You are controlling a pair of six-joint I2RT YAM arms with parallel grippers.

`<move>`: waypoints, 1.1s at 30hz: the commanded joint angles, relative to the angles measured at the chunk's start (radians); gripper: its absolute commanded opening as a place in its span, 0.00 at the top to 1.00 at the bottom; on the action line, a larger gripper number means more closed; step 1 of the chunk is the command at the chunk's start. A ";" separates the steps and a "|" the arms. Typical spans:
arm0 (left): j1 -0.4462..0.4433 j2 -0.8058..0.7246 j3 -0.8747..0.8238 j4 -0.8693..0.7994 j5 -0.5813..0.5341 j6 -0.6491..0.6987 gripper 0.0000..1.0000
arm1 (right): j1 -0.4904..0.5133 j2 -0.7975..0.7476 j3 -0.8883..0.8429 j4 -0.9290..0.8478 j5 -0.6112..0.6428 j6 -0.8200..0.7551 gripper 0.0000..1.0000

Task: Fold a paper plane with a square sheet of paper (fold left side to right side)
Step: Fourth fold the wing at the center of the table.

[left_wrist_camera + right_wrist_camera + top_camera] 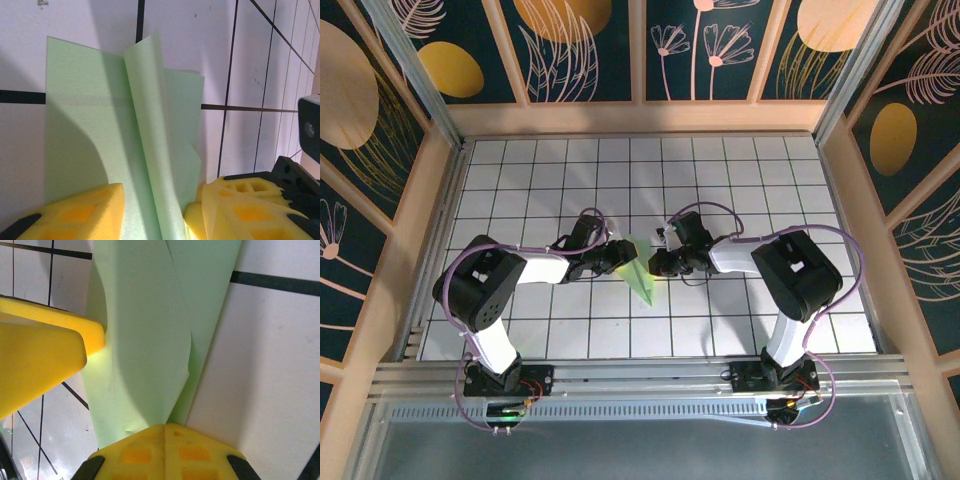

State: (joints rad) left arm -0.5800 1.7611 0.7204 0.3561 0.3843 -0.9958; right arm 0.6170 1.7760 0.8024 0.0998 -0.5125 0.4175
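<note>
White with black grid lines, the table (pixel 520 180) lies under everything. The sheet of paper (pixel 641 272) sits near the middle of it, folded into a thin green wedge with one flap standing up. The right gripper (pixel 165 431) has its yellow fingers pressed together, pinching the edge of the paper. The left gripper (pixel 620 254) has its yellow fingers (pixel 75 212) spread, one on each side of the raised flap. Wooden walls (pixel 430 190) with painted leaves stand on three sides of the table.
</note>
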 commanded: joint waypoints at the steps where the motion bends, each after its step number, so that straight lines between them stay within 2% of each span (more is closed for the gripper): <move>1: 0.000 0.023 -0.012 -0.044 -0.044 0.024 0.55 | 0.010 -0.011 0.005 -0.018 0.026 -0.014 1.00; 15: 0.000 0.013 -0.007 -0.025 -0.026 0.017 0.54 | 0.013 0.014 -0.003 -0.067 0.068 -0.024 1.00; 23: 0.000 -0.041 0.017 0.006 0.025 0.008 0.51 | 0.017 0.058 -0.011 -0.092 0.088 0.001 1.00; 29: 0.001 -0.124 0.031 -0.050 -0.013 0.037 0.50 | 0.018 0.074 -0.015 -0.087 0.084 0.007 1.00; 31: -0.001 -0.135 0.033 -0.067 -0.020 0.051 0.52 | 0.018 0.072 -0.012 -0.088 0.084 0.006 1.00; 33: 0.000 -0.131 0.033 -0.061 0.000 0.055 0.62 | 0.018 0.071 -0.011 -0.089 0.085 0.004 1.00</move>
State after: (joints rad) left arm -0.5800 1.6436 0.7364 0.3283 0.3828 -0.9695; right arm 0.6235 1.7836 0.8070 0.0940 -0.4862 0.4248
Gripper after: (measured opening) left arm 0.405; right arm 0.051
